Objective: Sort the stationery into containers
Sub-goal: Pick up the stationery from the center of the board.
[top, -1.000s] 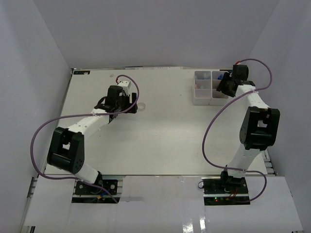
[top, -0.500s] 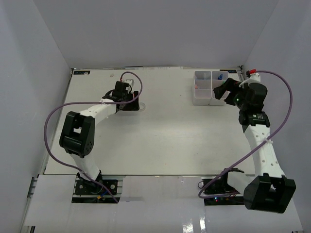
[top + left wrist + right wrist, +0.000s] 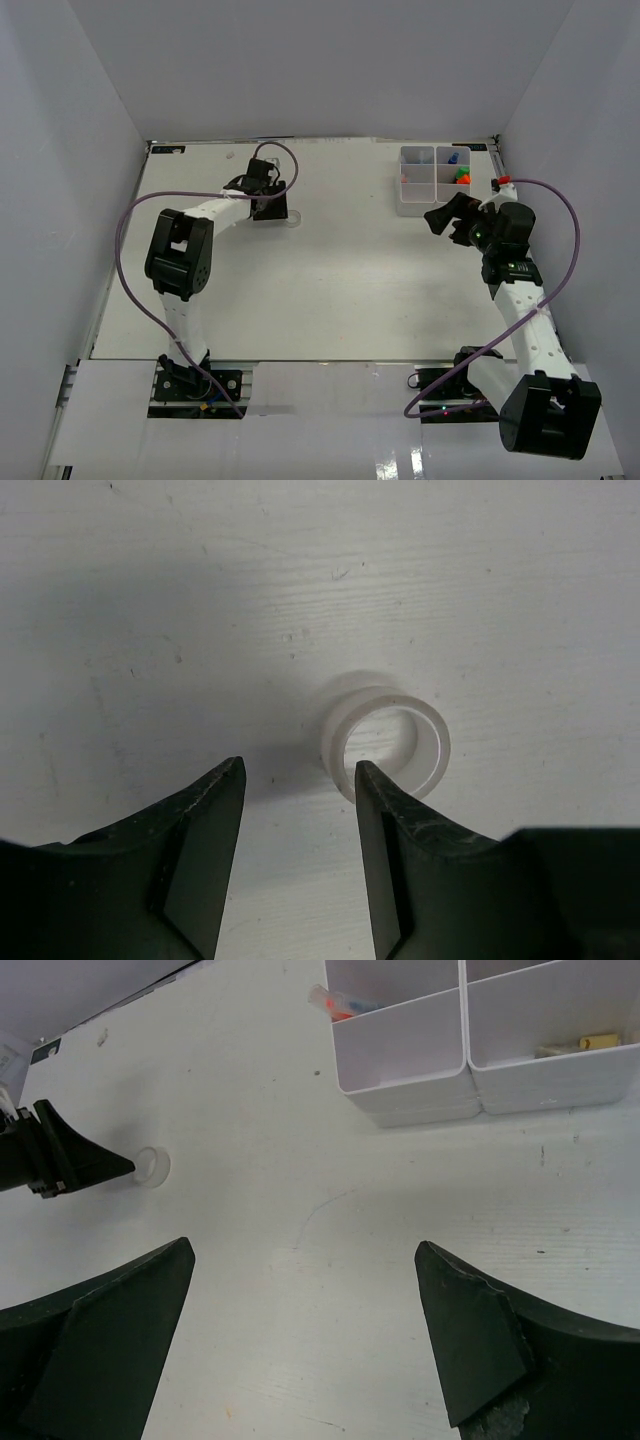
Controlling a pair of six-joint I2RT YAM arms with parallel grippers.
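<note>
Left fingers (image 3: 200,870): apart, nothing between them, low over the tabletop (image 3: 150,600), upper left-centre in the top view.

Clear tape ring (image 3: 345,725): lies flat on the tabletop, offset from the gap. It sits just past the tip of the finger at lower right of the left wrist view. Cannot tell whether they touch.

Right fingers (image 3: 100,1340): spread wide, empty, raised over bare tabletop, near the lower edge of the two white containers (image 3: 415,208) at upper right of the top view.

Containers: side by side.
- Left one holds a pinkish stick (image 3: 338,1002).
- Right one holds a tan block (image 3: 598,1040); green and orange-red caps (image 3: 461,175) show farther up.
</note>
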